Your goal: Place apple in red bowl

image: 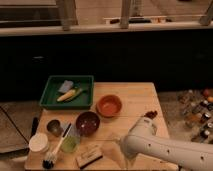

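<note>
Apple hidden beneath arm [155,147], jaws low over table [135,97] front.

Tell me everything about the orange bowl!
The orange bowl is round, smooth and shallow, maybe plastic, and looks empty. It stands upright on the wooden table, just beside the green tray, with a darker bowl in front of it. The gripper, at the white arm's end, is near the table's front edge, away from it.

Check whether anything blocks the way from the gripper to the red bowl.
Nothing visible does. The gripper is near the table's front edge, and the apple is out of sight, perhaps behind the arm. Only bare wood lies up to the red bowl. The dark bowl sits left of that line.
</note>
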